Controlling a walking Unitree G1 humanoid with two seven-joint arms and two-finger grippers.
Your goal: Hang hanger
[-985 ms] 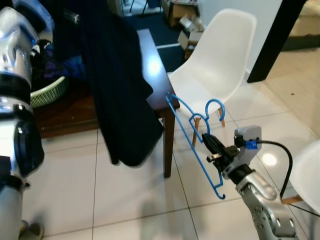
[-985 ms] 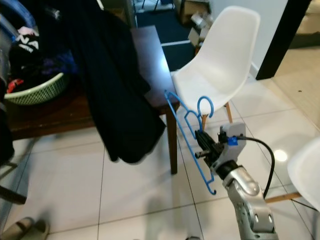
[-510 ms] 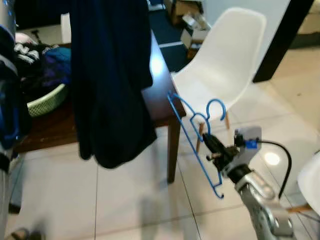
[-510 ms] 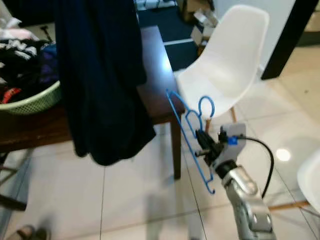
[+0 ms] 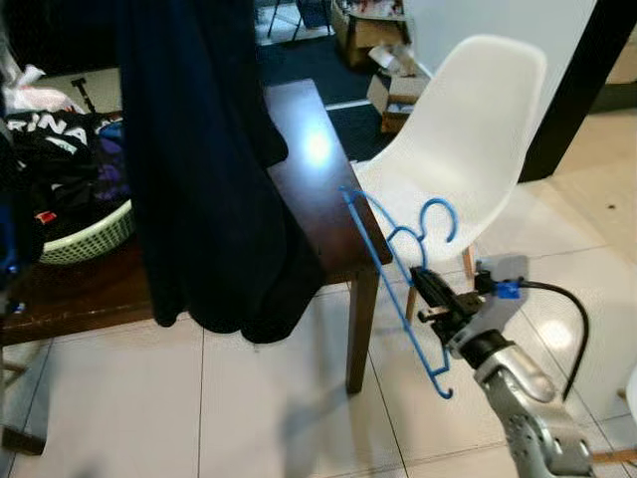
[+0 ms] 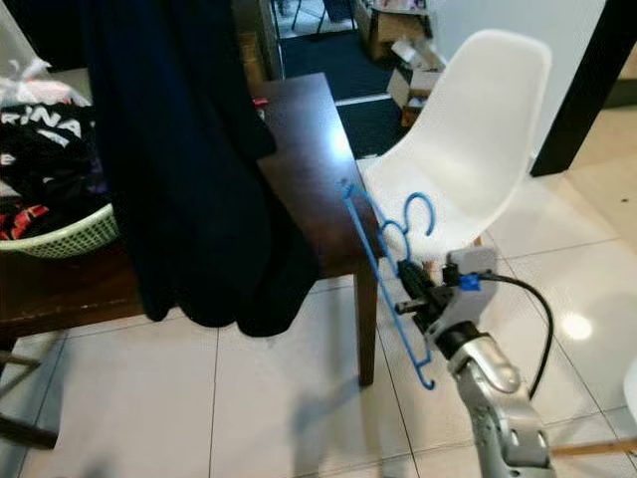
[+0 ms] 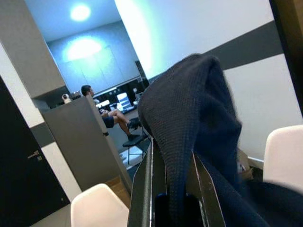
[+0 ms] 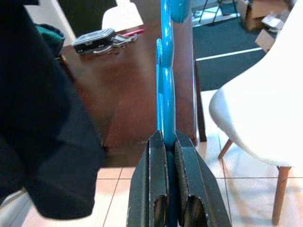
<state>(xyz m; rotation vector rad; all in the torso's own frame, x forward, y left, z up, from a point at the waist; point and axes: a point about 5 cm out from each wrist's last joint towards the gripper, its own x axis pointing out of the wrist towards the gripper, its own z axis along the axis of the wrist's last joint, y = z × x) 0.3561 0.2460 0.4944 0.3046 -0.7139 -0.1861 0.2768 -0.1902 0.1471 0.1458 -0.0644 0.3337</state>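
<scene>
While pale floor tiles (image 5: 249, 398) lie open in front of me, the way ahead is edged by a dark wooden table (image 5: 318, 189) whose near corner and leg stand just left of my right arm. At far left a green basket (image 5: 90, 224) heaped with clothes sits on that table. Next comes the dark garment (image 5: 199, 179), hanging from above and draping down past the table's front edge; my left gripper (image 7: 173, 189) has its fingers pressed onto a fold of this cloth, which humps up between and over them. Behind the table's corner stands a white chair (image 5: 468, 149), with cardboard boxes (image 5: 383, 25) beyond, though they are blurred and I cannot make out more. Right of the table leg, my right gripper (image 5: 430, 291) pinches the blue hanger (image 5: 393, 274) tight on its thin frame, holding it tilted in the air between table corner and chair, hook uppermost.
</scene>
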